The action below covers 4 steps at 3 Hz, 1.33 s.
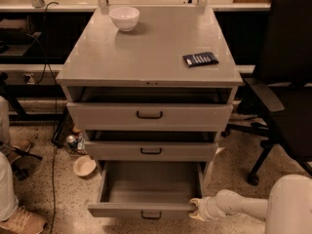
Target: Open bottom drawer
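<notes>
Camera view: we see the grey cabinet head-on from above, three drawers stacked.

The bottom drawer is pulled well out, with its inside exposed. Its low front panel sits near the frame's lower edge, the small black handle centred on it.

The middle drawer and top drawer each stick out only slightly, with a dark gap above each front.

The gripper is low at the right end of the bottom drawer's front panel, right at its corner and apparently touching it. It is closed, but we can't tell whether it grips anything. It is not at the handle.

The white arm comes in from the lower right, running roughly level towards the drawer.

On the cabinet top there is a white bowl at the back left and a dark flat packet at the right. They are well apart.

A black office chair stands right of the cabinet.

On the speckled floor left of the cabinet there is a small pale bowl with a can just behind it. A shoe is at the lower left corner.
</notes>
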{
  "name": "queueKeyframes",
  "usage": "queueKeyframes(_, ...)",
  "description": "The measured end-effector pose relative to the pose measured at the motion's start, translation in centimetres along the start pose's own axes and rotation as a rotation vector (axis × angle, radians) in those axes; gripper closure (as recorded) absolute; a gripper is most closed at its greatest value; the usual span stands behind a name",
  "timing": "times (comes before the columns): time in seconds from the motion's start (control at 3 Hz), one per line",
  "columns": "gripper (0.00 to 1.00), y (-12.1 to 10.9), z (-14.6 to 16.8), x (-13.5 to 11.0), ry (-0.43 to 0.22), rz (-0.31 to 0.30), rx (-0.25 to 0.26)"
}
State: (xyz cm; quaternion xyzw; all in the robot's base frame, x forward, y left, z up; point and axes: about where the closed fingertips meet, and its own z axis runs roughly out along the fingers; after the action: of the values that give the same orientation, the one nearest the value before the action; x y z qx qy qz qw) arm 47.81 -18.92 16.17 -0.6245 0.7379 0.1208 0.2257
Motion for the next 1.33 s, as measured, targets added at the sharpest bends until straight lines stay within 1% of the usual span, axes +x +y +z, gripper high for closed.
queueKeyframes(0.33,1.0,0.0,0.0,0.0,0.0,0.0,0.0)
queueKeyframes(0.67,1.0,0.5,-0.1,0.1,0.001,0.013,-0.001)
queueKeyframes(1.0,1.0,2.3,0.0,0.4,0.005,0.063,-0.005)
queueKeyframes(1.33,0.85,2.3,-0.5,0.1,0.005,0.063,-0.005)
